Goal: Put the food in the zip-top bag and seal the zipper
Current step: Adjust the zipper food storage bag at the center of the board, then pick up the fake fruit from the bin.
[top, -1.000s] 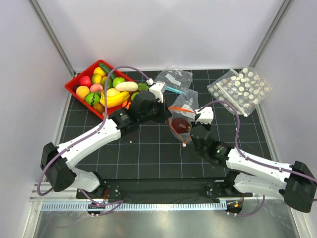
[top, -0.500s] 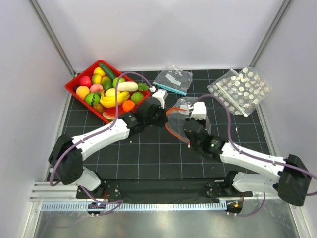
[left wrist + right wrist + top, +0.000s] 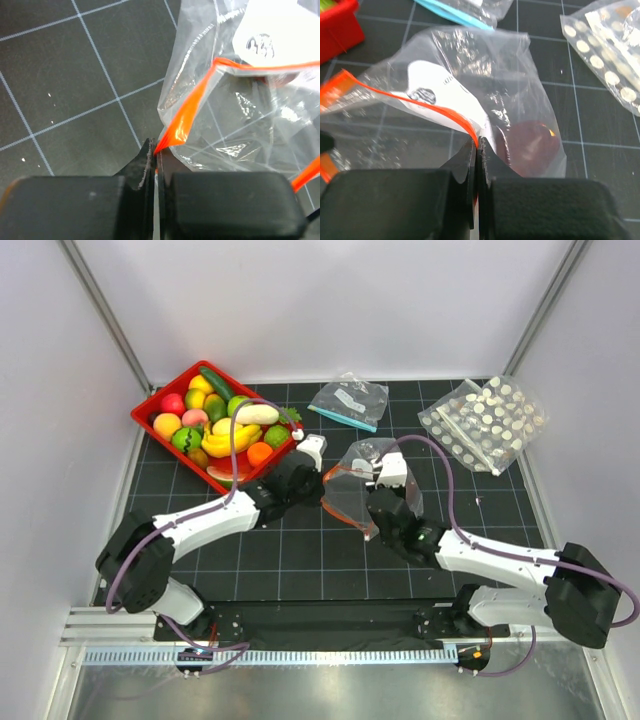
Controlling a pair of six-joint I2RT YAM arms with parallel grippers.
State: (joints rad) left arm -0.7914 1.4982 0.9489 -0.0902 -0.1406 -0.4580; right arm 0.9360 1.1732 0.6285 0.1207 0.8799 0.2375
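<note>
The zip-top bag (image 3: 362,456) is crinkly clear plastic and lies mid-table between my two grippers. Its zipper (image 3: 343,472) is an orange-red strip along the mouth, which gapes open. My left gripper (image 3: 321,485) is shut on the strip's left end; the pinch shows in the left wrist view (image 3: 156,153). My right gripper (image 3: 369,508) is shut on the strip further right, seen in the right wrist view (image 3: 479,143). A dark red piece of food (image 3: 532,144) lies inside the bag. More food, among them bananas (image 3: 226,439), fills the red tray (image 3: 152,406).
A clear bag with a teal strip (image 3: 348,400) lies at the back centre. A white-dotted bag (image 3: 487,418) lies at the back right. The red tray stands at the back left, close to my left forearm. The table is a black gridded mat (image 3: 300,550).
Both grippers have moved nearer and leftward, carrying the bag with them. The bag's mouth has spread wider between them.
</note>
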